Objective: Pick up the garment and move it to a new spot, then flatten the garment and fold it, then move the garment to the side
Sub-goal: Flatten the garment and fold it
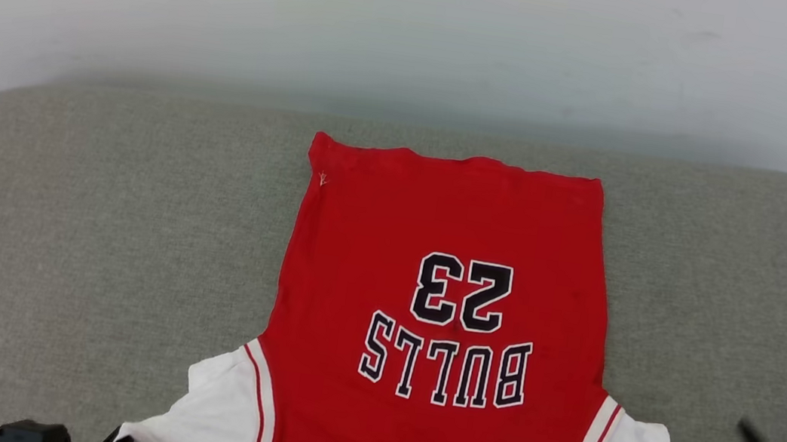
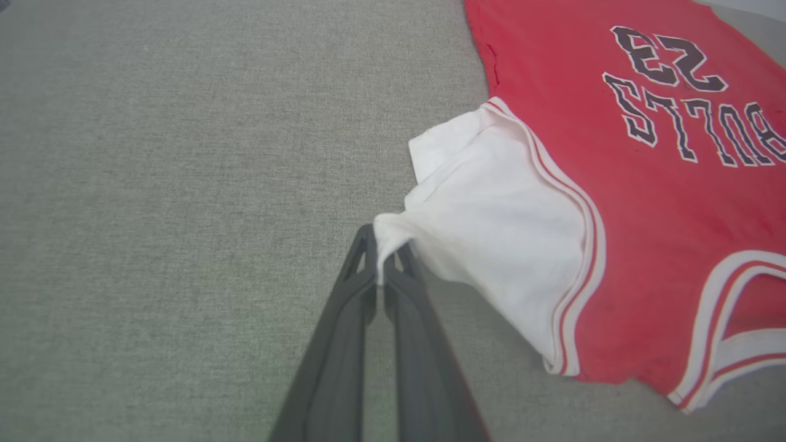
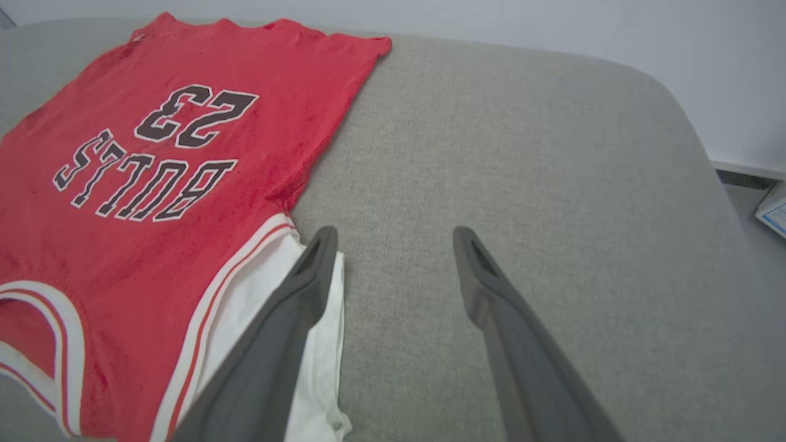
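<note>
The left gripper (image 2: 384,253) has its jaws clenched on the tip of the shirt's white sleeve on the robot's left (image 2: 491,215). The pinched corner is pulled into a small peak between the two dark fingertips, and the cloth runs taut from there to the red and white striped trim of the armhole. A shadow under this sleeve shows that it is lifted a little off the table.

The right gripper (image 3: 396,238) has its jaws released and spread wide, with nothing between them but bare grey cloth. In the right wrist view one finger (image 3: 307,276) crosses in front of the edge of the other white sleeve (image 3: 319,362). In the head view both fingers stand just off to the side of that sleeve. They do not touch the surface.

The shirt (image 1: 454,221) lies spread out, print side up, in the middle of the grey fabric-covered table (image 1: 96,227). Its red body is flat and fairly smooth. Its hem points toward the far edge and the pale wall (image 1: 419,26), and its neckline with white and red trim lies at the near edge, closest to the robot. From the head view the black, white-outlined "BULLS 23" reads upside down. The sleeve on the right lies slightly rumpled on the table beside the body.
</note>
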Controlling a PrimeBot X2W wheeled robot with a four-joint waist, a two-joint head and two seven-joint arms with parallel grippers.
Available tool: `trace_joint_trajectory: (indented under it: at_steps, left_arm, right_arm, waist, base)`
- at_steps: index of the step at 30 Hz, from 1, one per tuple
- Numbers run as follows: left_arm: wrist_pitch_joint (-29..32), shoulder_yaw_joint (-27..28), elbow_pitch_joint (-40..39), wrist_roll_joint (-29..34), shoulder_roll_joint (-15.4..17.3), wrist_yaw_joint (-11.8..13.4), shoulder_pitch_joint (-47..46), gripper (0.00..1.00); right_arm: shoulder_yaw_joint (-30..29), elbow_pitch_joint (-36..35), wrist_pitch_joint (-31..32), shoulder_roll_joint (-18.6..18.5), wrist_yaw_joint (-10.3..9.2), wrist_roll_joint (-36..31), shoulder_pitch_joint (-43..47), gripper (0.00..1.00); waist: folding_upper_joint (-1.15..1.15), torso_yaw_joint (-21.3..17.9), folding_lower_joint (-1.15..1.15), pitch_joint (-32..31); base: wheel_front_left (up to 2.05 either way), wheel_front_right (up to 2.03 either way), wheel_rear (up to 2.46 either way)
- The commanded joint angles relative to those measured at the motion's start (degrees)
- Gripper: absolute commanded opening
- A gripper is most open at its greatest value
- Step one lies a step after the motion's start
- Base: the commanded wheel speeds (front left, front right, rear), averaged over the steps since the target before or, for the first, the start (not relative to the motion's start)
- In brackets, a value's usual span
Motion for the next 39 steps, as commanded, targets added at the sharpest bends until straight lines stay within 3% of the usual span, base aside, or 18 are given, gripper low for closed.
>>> trace_joint_trajectory:
  at_steps: [1,7,11,20,25,31,39]
  left_arm:
    - [-0.3,0.0,-0.4,1.0,-0.5,-0.3,-1.5,0.0]
    - [-0.3,-0.3,-1.7,3.6,-1.4,-0.6,-4.7,0.0]
    - [-0.2,-0.2,-2.9,5.9,-2.5,-0.9,-7.8,0.0]
    - [-0.2,0.6,-5.8,11.3,-6.0,-1.6,-14.7,0.0]
    - [-0.2,1.3,-6.8,13.8,-8.4,-2.2,-17.3,0.0]
    - [-0.2,2.5,-7.3,15.9,-11.4,-3.2,-19.1,0.0]
    - [-0.2,4.9,-6.7,18.7,-15.6,-5.3,-20.2,0.0]
  right_arm:
    - [-2.6,-3.1,0.9,-0.8,-0.06,-0.6,-3.2,1.0]
    - [-7.7,-8.0,4.0,-2.2,-0.06,-1.0,-13.4,1.0]
    - [-7.7,-7.4,9.1,-3.4,-0.06,-0.7,-24.3,1.0]
    - [1.7,2.4,29.1,-7.4,-0.05,-1.3,-48.6,1.0]
    - [6.3,9.9,40.3,-7.7,-0.06,-1.2,-58.7,1.0]
    - [9.4,16.4,50.4,-8.9,-0.06,-3.3,-65.2,1.0]
    - [10.3,21.8,53.0,-7.5,-0.05,-4.9,-65.7,1.0]
  waist:
    - [0.0,0.7,0.0,1.2]
    - [0.0,2.8,0.0,5.2]
    - [0.0,5.1,0.0,9.5]
    - [0.0,10.7,0.0,20.4]
    - [0.0,13.4,0.0,25.0]
    - [0.0,16.2,0.0,29.9]
    - [0.0,18.4,0.0,34.8]
  base:
    - [0.0,0.0,0.0]
    - [0.0,0.0,0.0]
    - [0.0,0.0,0.0]
    - [0.0,0.0,0.0]
    - [0.0,0.0,0.0]
    - [0.0,0.0,0.0]
    - [0.0,0.0,0.0]
